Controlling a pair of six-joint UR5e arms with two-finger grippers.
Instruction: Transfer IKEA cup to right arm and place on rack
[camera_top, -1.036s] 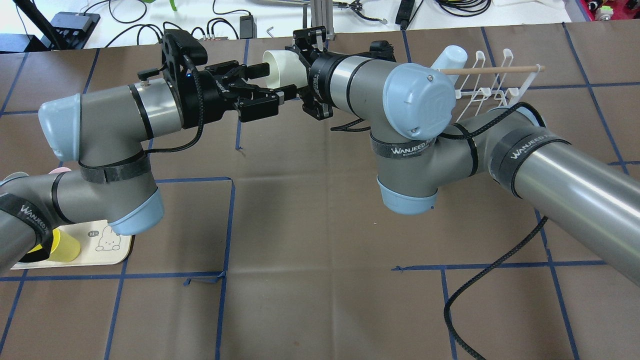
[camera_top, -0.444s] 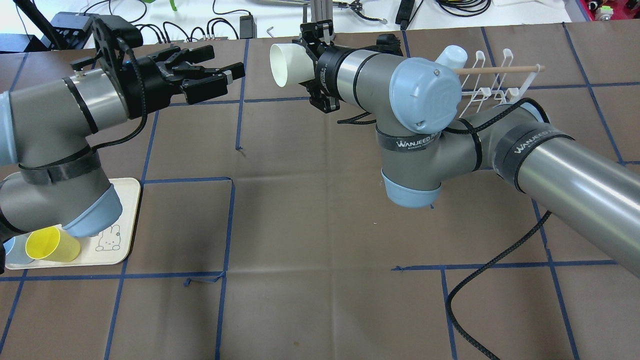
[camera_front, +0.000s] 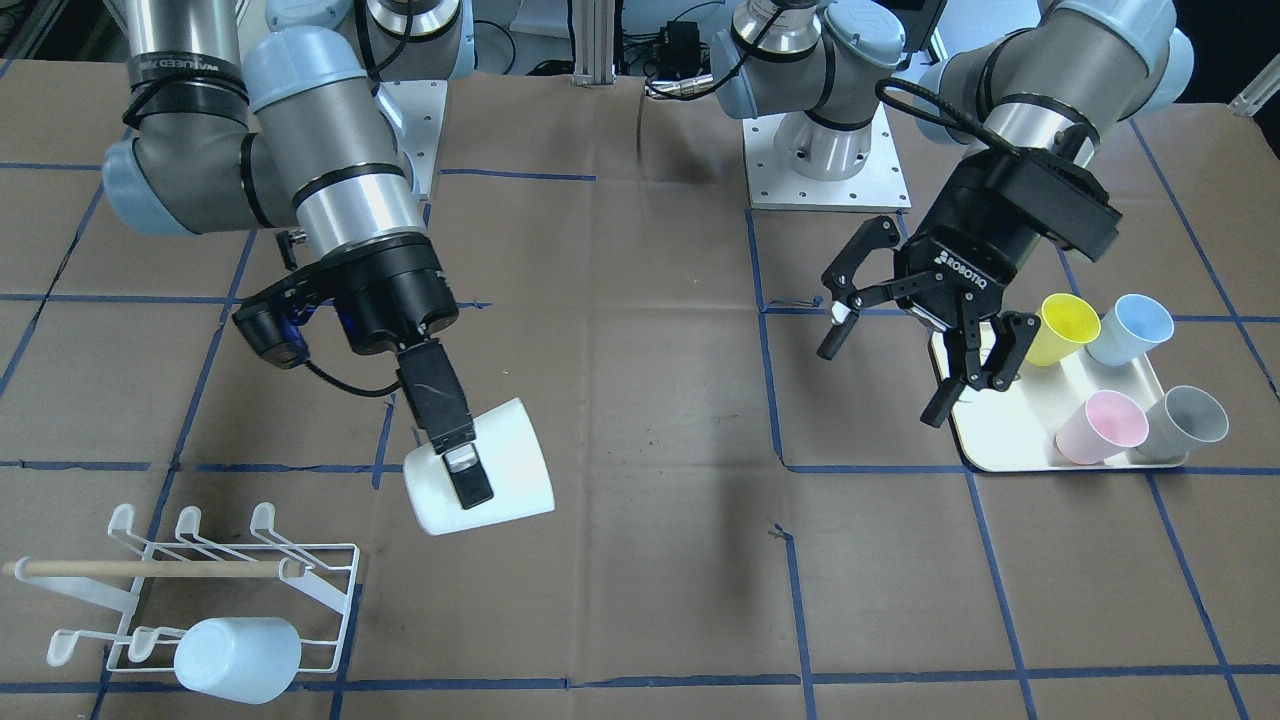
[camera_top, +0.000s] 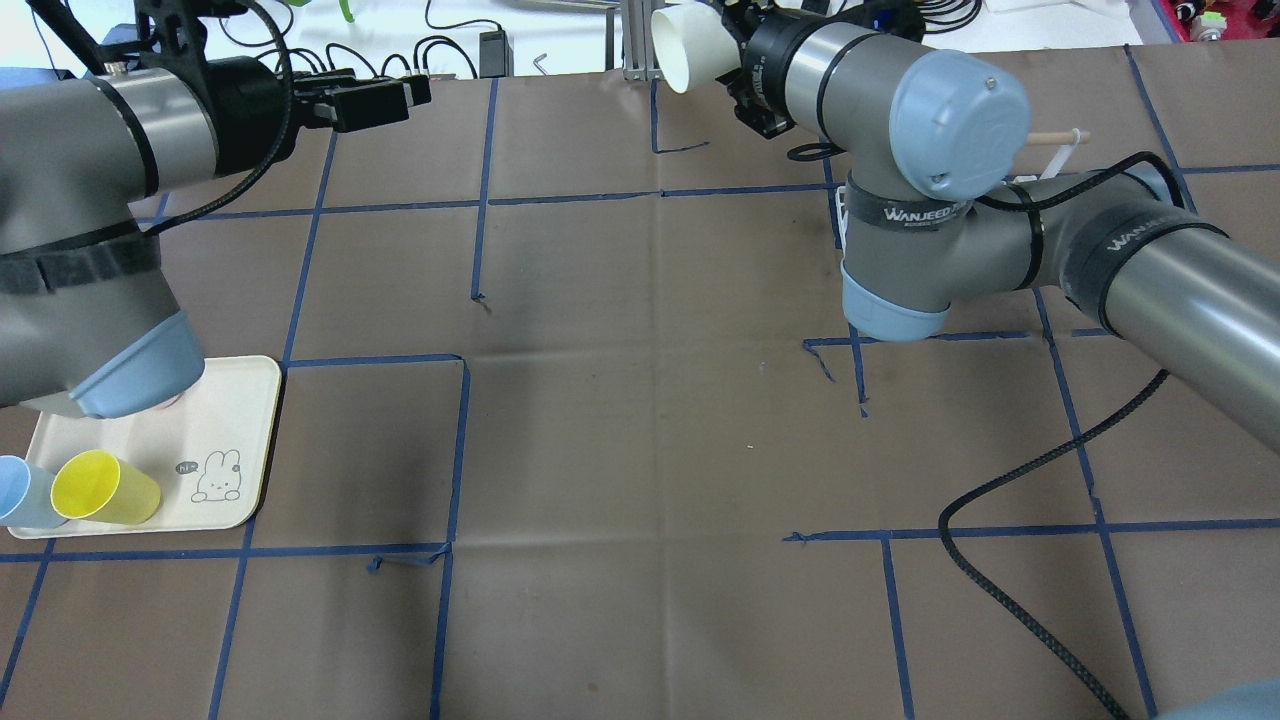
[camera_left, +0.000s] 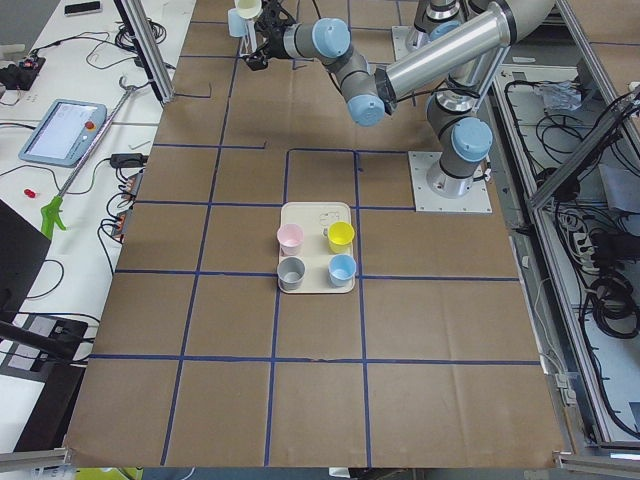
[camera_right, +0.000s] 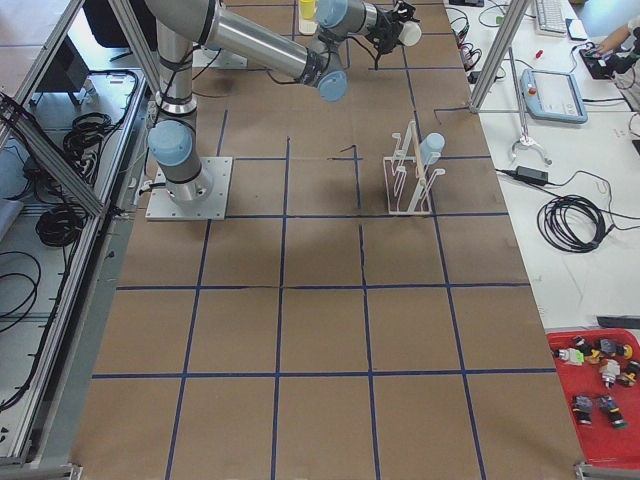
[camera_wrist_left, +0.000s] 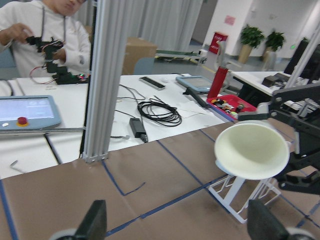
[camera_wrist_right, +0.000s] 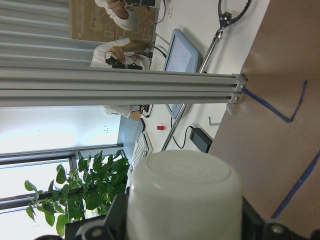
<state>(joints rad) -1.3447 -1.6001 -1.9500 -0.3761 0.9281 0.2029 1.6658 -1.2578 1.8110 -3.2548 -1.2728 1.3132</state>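
The white IKEA cup (camera_front: 500, 470) hangs tilted above the table, and my right gripper (camera_front: 462, 478) on the right arm (camera_front: 340, 180) is shut on it, one finger (camera_front: 455, 450) lying along its wall. Overhead, the cup (camera_top: 685, 45) is at the table's far edge, mouth pointing left. The rack (camera_front: 330, 548) stands lower left of it in the front view with a pale blue cup (camera_front: 238, 658) on one prong. My left gripper (camera_front: 885, 380) is open and empty, far from the cup, beside the tray. The left wrist view shows the cup's mouth (camera_wrist_left: 252, 150) ahead.
A cream tray (camera_front: 1000, 440) holds yellow (camera_front: 1065, 328), blue (camera_front: 1130, 328), pink (camera_front: 1100, 428) and grey (camera_front: 1185, 420) cups. A black cable (camera_top: 1010, 490) trails over the table at the right. An aluminium post (camera_wrist_left: 102, 75) stands at the far edge; a person sits beyond it.
My left gripper has drawn away from the cup to the left, open. The right arm has carried the cup back and to the right, toward the table's far edge.
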